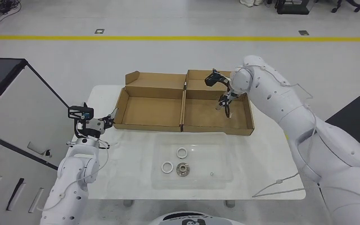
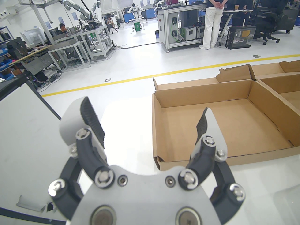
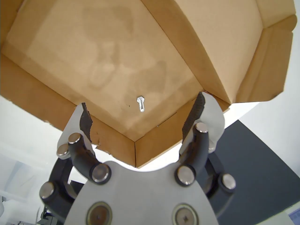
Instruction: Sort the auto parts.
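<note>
On the white table (image 1: 270, 169), a left box (image 1: 152, 109) and a right box (image 1: 211, 115) of open cardboard sit side by side, with a clear tray (image 1: 208, 157) nearer the robot. The right gripper (image 1: 224, 108) hangs over the right box, jaws wide and empty. The left gripper (image 2: 145, 105), also spread wide and empty, sits just beside the left box. Two white rings (image 1: 182, 152) and a metal hub (image 1: 181, 169) lie in the tray. A small bolt (image 3: 140, 103) lies on the right box's floor.

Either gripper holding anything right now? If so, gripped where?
Nothing held. The left gripper is open beside the left box. The right gripper is open above the right box, where a bolt lies loose on its floor.
</note>
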You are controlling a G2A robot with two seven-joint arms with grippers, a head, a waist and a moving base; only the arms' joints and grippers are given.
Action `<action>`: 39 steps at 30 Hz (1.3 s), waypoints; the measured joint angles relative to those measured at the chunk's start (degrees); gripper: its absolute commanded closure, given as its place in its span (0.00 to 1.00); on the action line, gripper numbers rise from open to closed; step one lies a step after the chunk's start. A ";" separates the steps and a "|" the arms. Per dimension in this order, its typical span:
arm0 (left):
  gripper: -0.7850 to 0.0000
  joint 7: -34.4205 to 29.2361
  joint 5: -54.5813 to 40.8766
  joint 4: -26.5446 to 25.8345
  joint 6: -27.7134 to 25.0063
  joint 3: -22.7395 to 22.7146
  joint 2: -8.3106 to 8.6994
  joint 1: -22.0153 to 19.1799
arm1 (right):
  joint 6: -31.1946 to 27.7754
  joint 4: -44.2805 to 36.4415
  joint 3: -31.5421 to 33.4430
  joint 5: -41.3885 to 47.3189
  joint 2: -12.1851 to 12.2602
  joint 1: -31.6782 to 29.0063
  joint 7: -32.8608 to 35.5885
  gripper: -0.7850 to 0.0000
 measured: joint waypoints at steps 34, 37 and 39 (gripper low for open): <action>0.00 0.00 0.00 0.00 0.00 0.00 0.00 0.00 | 1.50 -59.14 27.91 5.11 20.22 -28.60 12.70 0.00; 0.00 0.00 0.00 0.00 0.00 0.00 0.00 0.00 | 1.50 -59.14 27.91 5.11 20.22 -28.60 12.70 0.00; 0.00 0.00 0.00 0.00 0.00 0.00 0.00 0.00 | 1.50 -59.14 27.91 5.11 20.22 -28.60 12.70 0.00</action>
